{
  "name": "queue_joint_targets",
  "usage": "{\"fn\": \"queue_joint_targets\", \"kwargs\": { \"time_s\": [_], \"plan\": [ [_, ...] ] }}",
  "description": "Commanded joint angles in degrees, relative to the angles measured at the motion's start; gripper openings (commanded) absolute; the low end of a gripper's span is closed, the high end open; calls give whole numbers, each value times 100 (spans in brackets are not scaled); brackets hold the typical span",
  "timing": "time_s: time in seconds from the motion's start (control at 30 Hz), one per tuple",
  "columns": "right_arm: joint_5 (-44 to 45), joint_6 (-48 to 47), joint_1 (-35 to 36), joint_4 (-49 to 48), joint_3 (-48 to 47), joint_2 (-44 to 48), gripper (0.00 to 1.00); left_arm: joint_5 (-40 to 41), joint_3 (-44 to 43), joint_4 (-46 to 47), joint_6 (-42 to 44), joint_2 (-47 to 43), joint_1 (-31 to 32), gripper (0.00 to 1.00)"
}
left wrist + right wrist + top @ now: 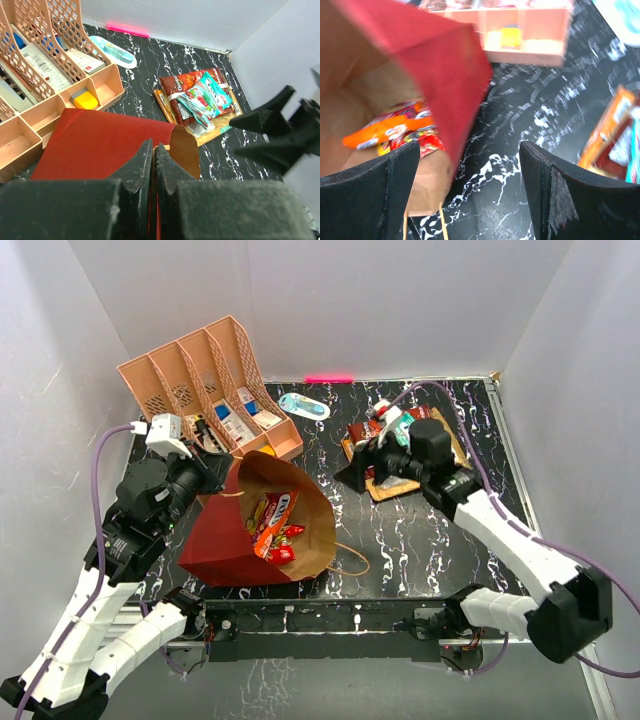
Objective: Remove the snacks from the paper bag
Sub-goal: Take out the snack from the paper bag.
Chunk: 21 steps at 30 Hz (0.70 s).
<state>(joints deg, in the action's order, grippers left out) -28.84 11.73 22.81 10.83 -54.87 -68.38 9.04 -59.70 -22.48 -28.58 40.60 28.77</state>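
My left hand (152,162) is clenched on the handle of the paper bag (215,540), its mouth facing my right hand (469,170), released and empty; snacks (272,525) lie inside, leftward of that hand.

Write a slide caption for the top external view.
Left gripper pinches the handle of the paper bag, snacks inside; right gripper open beside the pile of packets already out.

The right gripper (469,150) stood wide apart, empty; orange and red foil snack packets (395,132) lay inside the tipped dark-red paper bag (440,75).
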Motion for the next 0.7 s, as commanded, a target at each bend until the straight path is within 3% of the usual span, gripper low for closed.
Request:
{"fn": "queue_joint_targets", "kwargs": {
  "time_s": [0.0, 0.1, 0.13, 0.2, 0.3, 0.43, 0.67],
  "plan": [
    [51, -2284, 1311, -190, -100, 647, 83, -59, -80, 52, 12, 17, 4, 0],
    [-768, -5351, 2307, 427, 221, 929, 85, -91, -76, 62, 15, 35, 0, 0],
    [-687, -6131, 2589, 556, 282, 951, 87, -91, -77, 53, 25, 36, -3, 0],
    [-265, -6644, 2947, 407, 203, 712, 93, -62, -68, 51, 28, 23, 4, 0],
    [-382, -7772, 3128, 966, -404, -5, 89, -31, -77, 55, 49, 9, -1, 0],
    [113, -8738, 3172, 956, -806, -812, 82, -16, -105, 51, 63, -7, 0, 0],
    [675, -9906, 3168, 1092, -1370, -2055, 73, 2, -87, 51, 84, -98, -3, 0]
  ]
}}
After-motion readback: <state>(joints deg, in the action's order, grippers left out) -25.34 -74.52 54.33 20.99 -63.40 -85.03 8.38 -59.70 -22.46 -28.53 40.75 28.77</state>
